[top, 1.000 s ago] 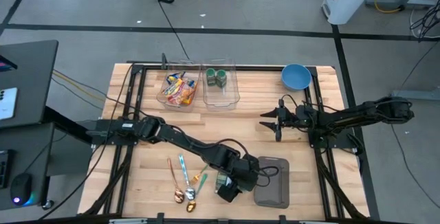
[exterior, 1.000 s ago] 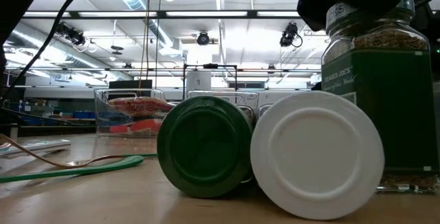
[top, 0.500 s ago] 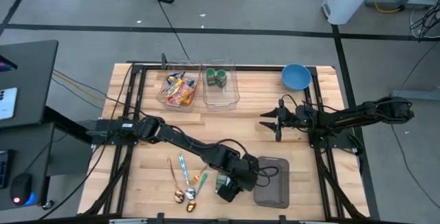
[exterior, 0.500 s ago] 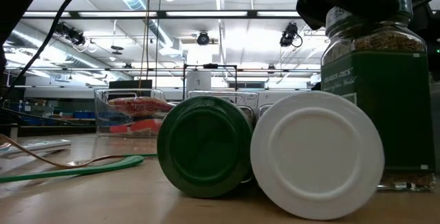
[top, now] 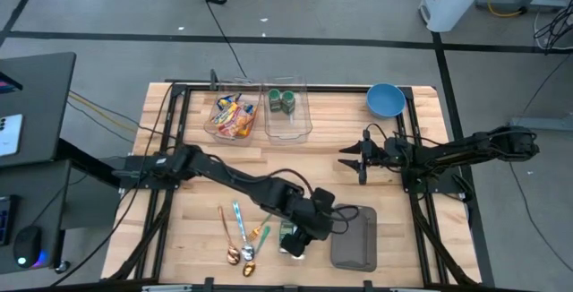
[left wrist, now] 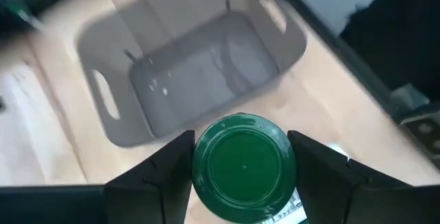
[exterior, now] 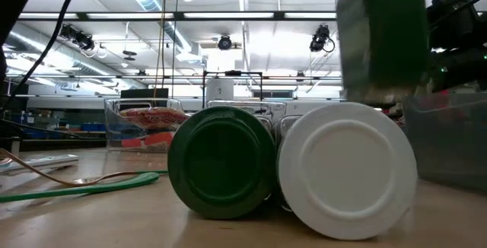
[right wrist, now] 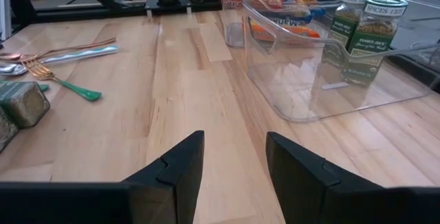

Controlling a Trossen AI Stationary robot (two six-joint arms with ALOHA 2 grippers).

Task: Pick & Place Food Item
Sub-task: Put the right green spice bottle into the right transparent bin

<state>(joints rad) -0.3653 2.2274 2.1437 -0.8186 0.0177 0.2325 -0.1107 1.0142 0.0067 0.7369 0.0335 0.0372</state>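
My left gripper [left wrist: 242, 172] is clamped on a green-lidded spice jar [left wrist: 243, 166], one finger [left wrist: 168, 176] against each side of the lid. In the low view the jar [exterior: 383, 39] hangs clear of the wooden surface [top: 201, 193], above two jars lying on their sides: one showing a dark green lid [exterior: 221, 163], the other a white lid [exterior: 347, 170]. From above, the held jar [top: 309, 220] is at the front of the surface, just beside the grey bin [top: 355, 238]. The bin's interior [left wrist: 192, 69] lies directly ahead of the jar in my left wrist view.

My right gripper [top: 358, 159] waits over the right half of the surface with its fingers [right wrist: 180, 165] parted and nothing between them.

Cutlery [top: 242, 236] lies on the surface near the fallen jars. At the back edge stand a clear bin of snack packets [top: 232, 115], a clear bin with two more spice jars [top: 286, 104], and a blue bowl [top: 385, 99].
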